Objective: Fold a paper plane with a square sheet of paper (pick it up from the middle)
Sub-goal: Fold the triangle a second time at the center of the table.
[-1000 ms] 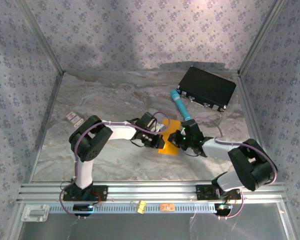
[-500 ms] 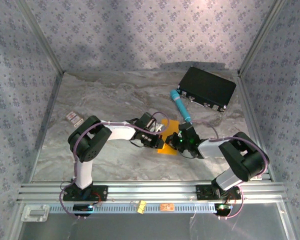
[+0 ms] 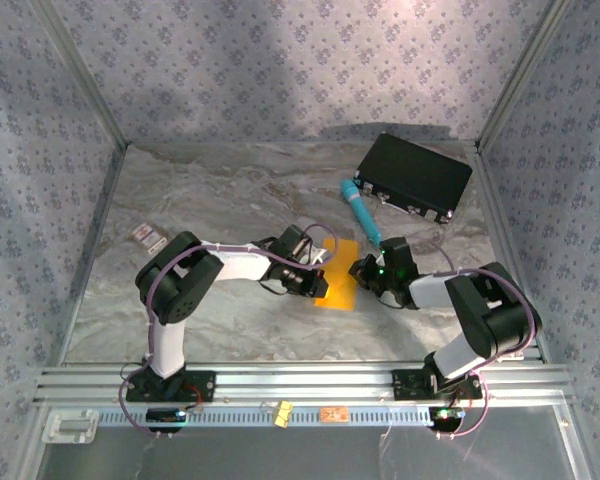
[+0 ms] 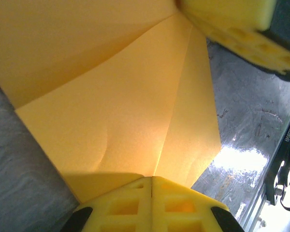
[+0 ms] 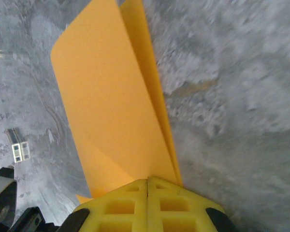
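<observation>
Since the paper (image 3: 342, 285) is a thin, nearly weightless sheet, I judge that it will bend at the lightest push, keep any crease pressed into it, and skate over the smooth counter (image 3: 210, 200) unless one side is pinned. It lies just beside the near end of the pen (image 3: 363, 212), on the side toward the arms, and is already partly folded. From the left wrist, slanting creases meet near a point; from the right wrist, two layers show, with a flap lifting off the stone. Left fingers (image 4: 152, 188) are pressed together at the edge of the paper farthest from the pen. A crease runs straight into their seam, so they look clamped on the paper. Right fingers (image 5: 147, 189), close to the pen's near end, are likewise together, with the doubled edge running to the right of their seam, not pinched. Flat paper offers nothing to grip, so the best hold is probably a raised flap or the ridge of a fold. Taking it near the middle of its length should let the sheet hang evenly without twisting. A hard tug with both holds closed could tear it or drag a crease crooked; a light, short pull should do. Flattening a fold likely needs a firm stroke along the crease, since the fingers look like ribbed, openwork plastic.
</observation>
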You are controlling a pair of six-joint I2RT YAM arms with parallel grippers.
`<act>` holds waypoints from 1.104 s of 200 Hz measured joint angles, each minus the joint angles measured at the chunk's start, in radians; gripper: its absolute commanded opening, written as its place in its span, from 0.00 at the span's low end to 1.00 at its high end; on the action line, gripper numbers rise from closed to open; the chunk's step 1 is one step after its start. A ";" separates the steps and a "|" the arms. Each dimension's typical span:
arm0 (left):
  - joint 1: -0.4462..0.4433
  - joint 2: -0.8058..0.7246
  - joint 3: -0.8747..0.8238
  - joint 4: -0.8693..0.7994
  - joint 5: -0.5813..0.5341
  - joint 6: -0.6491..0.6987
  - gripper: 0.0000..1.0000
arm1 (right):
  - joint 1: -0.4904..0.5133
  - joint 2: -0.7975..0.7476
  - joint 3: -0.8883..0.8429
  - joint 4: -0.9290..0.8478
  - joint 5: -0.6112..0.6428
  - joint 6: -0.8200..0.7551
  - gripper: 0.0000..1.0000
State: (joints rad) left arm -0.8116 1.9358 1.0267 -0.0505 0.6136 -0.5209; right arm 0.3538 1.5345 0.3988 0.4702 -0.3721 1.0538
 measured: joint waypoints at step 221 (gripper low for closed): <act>0.000 -0.031 0.016 -0.077 -0.024 -0.018 0.07 | 0.076 -0.021 -0.004 -0.044 -0.018 -0.056 0.02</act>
State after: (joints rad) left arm -0.8116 1.9049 1.0431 -0.1276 0.5892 -0.5385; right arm 0.4297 1.5139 0.3950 0.4263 -0.3904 0.9977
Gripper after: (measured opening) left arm 0.064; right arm 0.052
